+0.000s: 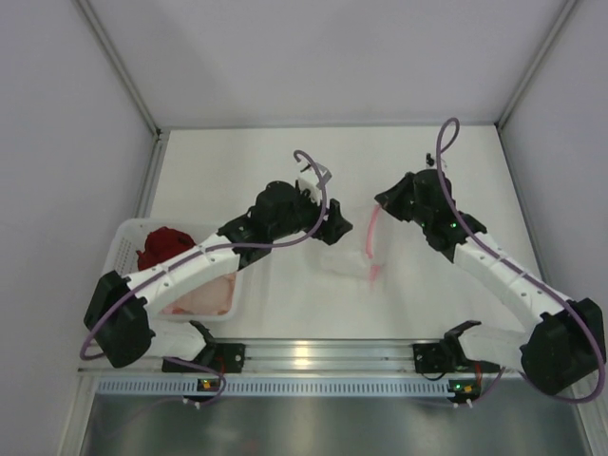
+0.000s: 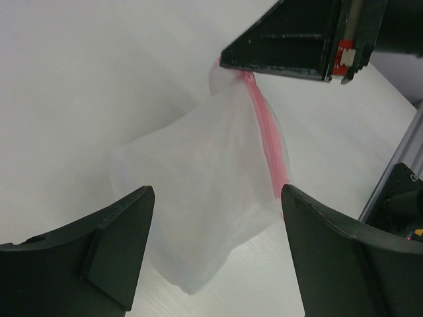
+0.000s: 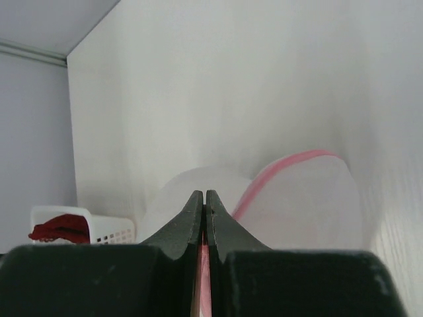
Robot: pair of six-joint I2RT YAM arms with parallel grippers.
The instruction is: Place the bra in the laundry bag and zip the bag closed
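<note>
the small round laundry bag (image 1: 353, 255) of see-through white mesh hangs over the white table (image 1: 427, 161), near its middle, between the two arms. i cannot tell how far its zip is open. the right gripper (image 3: 205, 195) is closed tight on the pink zip rim (image 2: 268, 139) of the bag and holds this edge up high, so the mesh hangs from it in a loose fold. the left gripper (image 2: 215, 198) is spread wide and holds nothing; the mesh shows in the gap between its two fingers, and i do not see them touch it. the soft pale pink padded bra (image 1: 204, 296) is not in the bag. it lies in the white perforated rectangular plastic basket (image 1: 128, 237) at the left, partly under the left arm, beside a dark red bra (image 1: 163, 245). i judge that the bag is being prepared and the main part of the task is not yet done. the bra is probably light and soft. it will fold and hang when it is lifted, and a strap can catch on the basket wall or pull the red one with it, so it is better to pinch it at a padded cup, where the material is thick. the mesh is thin, limp and a bit slippery, and i think the stiffer zip rim is the good place to take it, not the net.
</note>
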